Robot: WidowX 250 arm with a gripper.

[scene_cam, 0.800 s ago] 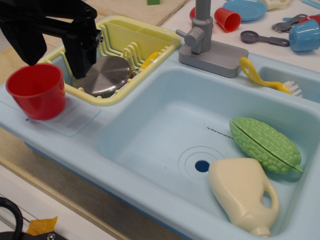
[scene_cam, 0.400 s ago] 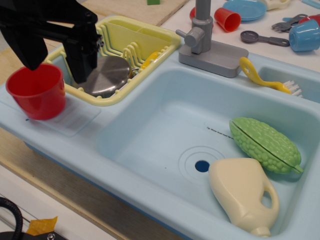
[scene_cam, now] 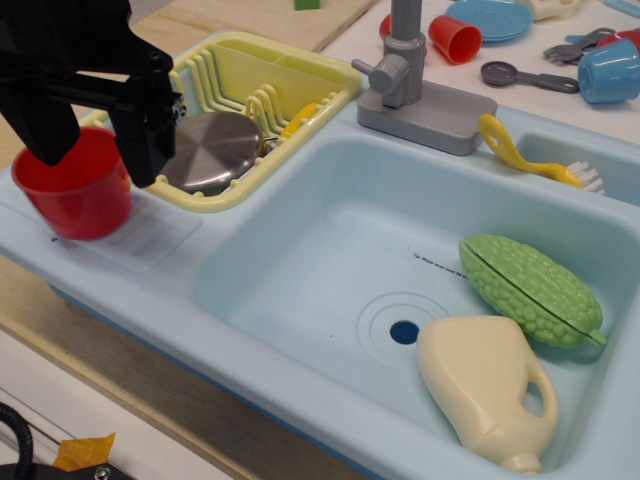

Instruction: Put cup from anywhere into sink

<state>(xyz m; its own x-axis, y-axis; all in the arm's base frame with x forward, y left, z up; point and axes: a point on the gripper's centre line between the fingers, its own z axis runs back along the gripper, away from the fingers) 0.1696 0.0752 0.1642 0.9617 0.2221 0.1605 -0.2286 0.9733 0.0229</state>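
Observation:
The large red cup stands upright on the sink unit's left drainboard, in front of the yellow rack. My black gripper is open, lowered over the cup, with one finger over its opening and the other finger at its right side. I cannot tell whether the fingers touch it. The light-blue sink lies to the right, with a dark-blue drain hole.
In the basin lie a green bumpy vegetable and a cream jug. A yellow dish rack holds a metal lid. A grey faucet, yellow brush, small red cup and blue cup are behind.
My gripper has moved left and down, from beside the rack to over the red cup, so its fingers now straddle the rim. The cup has not moved.

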